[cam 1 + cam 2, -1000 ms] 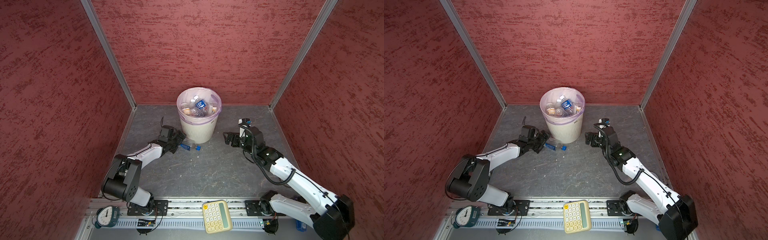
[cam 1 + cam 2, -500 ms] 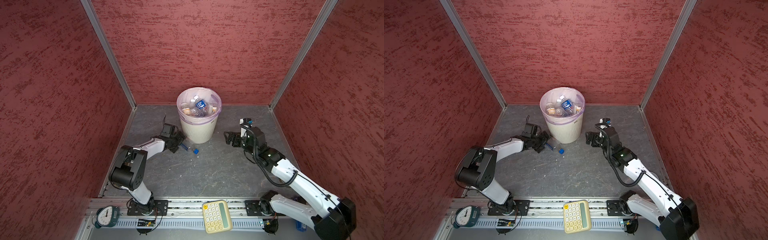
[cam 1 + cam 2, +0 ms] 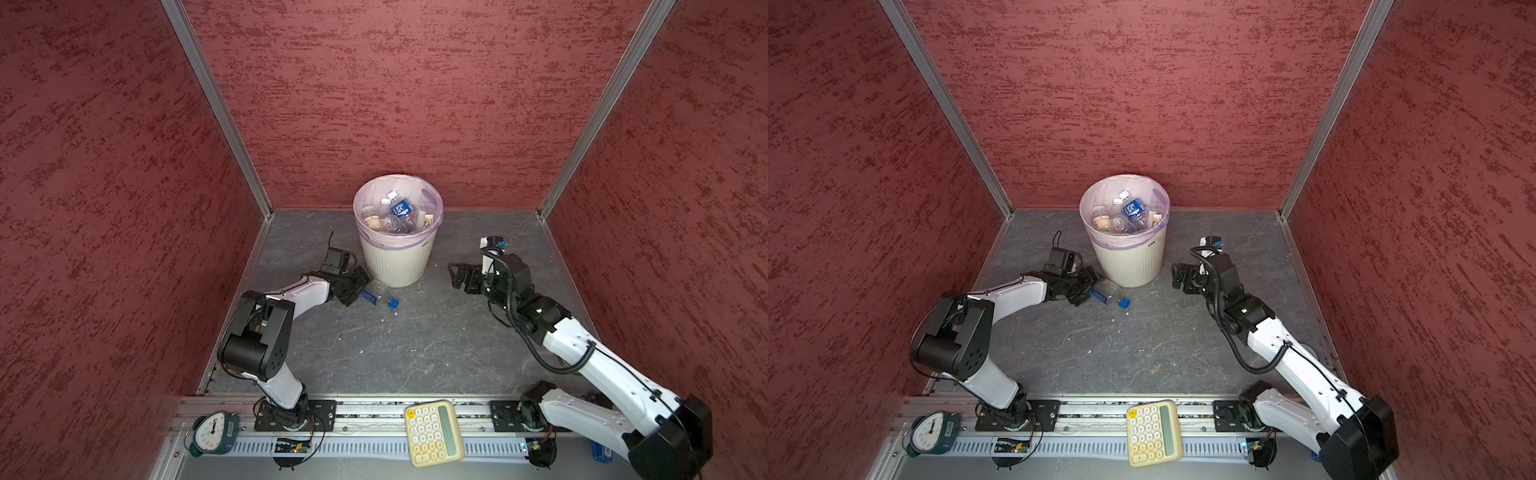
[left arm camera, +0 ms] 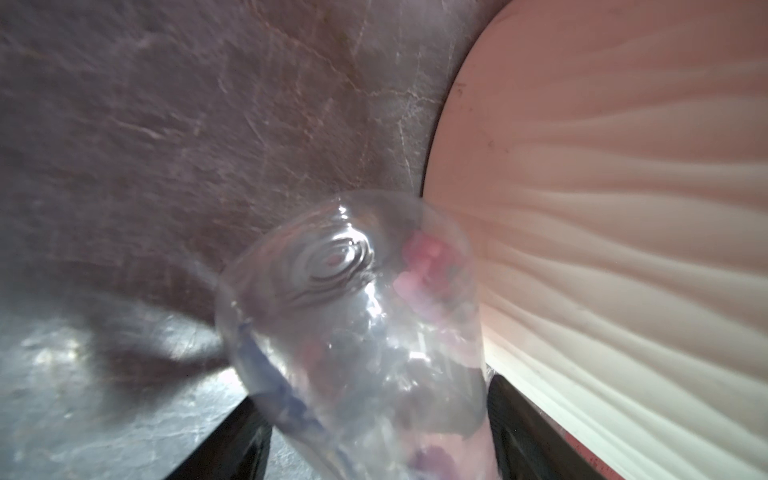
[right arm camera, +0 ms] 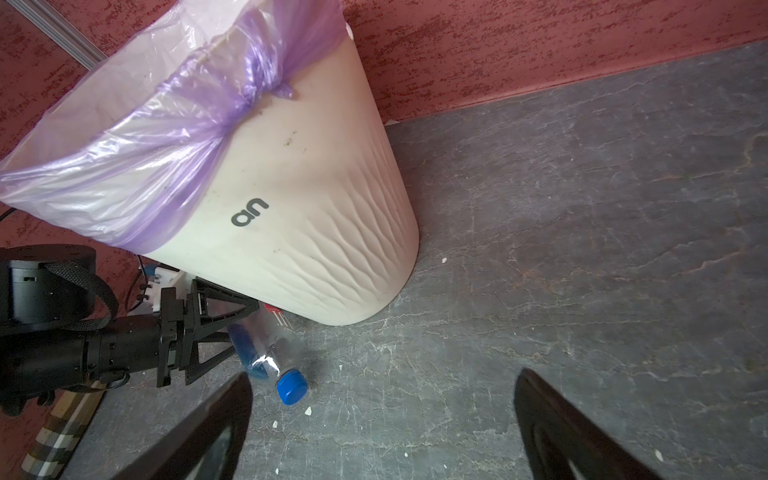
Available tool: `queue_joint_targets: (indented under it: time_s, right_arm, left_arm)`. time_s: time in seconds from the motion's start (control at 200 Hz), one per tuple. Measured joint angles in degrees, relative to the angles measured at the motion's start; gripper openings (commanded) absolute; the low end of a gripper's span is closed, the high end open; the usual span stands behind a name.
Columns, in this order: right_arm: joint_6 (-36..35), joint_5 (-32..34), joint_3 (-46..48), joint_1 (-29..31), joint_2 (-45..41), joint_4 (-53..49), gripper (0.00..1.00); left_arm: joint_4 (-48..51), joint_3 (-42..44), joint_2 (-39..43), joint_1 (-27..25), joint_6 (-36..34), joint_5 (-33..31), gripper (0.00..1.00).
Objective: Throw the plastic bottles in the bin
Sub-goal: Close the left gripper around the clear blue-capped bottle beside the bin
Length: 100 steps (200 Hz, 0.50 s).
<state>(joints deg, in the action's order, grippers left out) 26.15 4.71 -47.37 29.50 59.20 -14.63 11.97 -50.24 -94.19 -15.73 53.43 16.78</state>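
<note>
One clear plastic bottle [image 3: 379, 296] [image 3: 1108, 296] with a blue label and blue cap lies on the grey floor against the foot of the bin [image 3: 395, 262] [image 3: 1129, 262]. My left gripper [image 3: 360, 286] [image 3: 1090, 286] is shut on its base end. In the left wrist view the bottle [image 4: 353, 332] fills the gap between both fingers, next to the bin's ribbed wall [image 4: 602, 208]. Several bottles [image 3: 399, 210] [image 3: 1133, 210] lie inside the lilac-lined bin. My right gripper [image 3: 455, 276] [image 3: 1177, 276] [image 5: 382, 376] hangs open and empty right of the bin [image 5: 291, 187], facing the bottle [image 5: 266, 349].
Red textured walls close the floor in on three sides, and the bin stands near the back wall. A yellow calculator [image 3: 432, 432] and a small clock [image 3: 212, 432] lie on the front rail beside the arm bases.
My left gripper has come down a little at the bottle and narrowed its jaws around it. The bottle has shifted slightly. The right arm has hardly moved.
</note>
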Motion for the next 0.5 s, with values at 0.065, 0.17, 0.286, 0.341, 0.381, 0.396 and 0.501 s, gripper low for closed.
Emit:
queue_joint_targets:
  time_s: [0.065, 0.17, 0.286, 0.341, 0.381, 0.396, 0.501]
  right_arm:
    - [0.0, 0.0, 0.0, 0.0, 0.0, 0.0, 0.99]
    - [0.0, 0.0, 0.0, 0.0, -0.1, 0.0, 0.99]
    - [0.0, 0.6, 0.0, 0.0, -0.8, -0.3, 0.99]
    - [0.0, 0.9, 0.0, 0.0, -1.3, -0.3, 0.99]
    - [0.0, 1.1, 0.0, -0.1, -1.7, -0.3, 0.99]
    - [0.0, 1.1, 0.0, -0.1, -1.9, -0.3, 0.99]
    - [0.0, 1.1, 0.0, -0.1, -2.1, -0.3, 0.99]
  left_arm:
    - [0.0, 0.0, 0.0, 0.2, -0.4, 0.2, 0.78]
    - [-0.3, 0.6, 0.2, 0.9, -1.0, 1.3, 0.72]
    - [0.2, 1.5, 1.5, 2.6, -2.6, 2.6, 0.73]
    - [1.4, 1.6, 2.1, 3.4, -3.7, 2.9, 0.73]
    - [2.3, 1.6, 2.5, 4.0, -5.1, 2.9, 0.73]
    - [2.7, 1.6, 2.6, 4.1, -5.6, 2.9, 0.73]
    - [6.3, 0.4, 2.7, 4.6, -9.5, 3.0, 0.74]
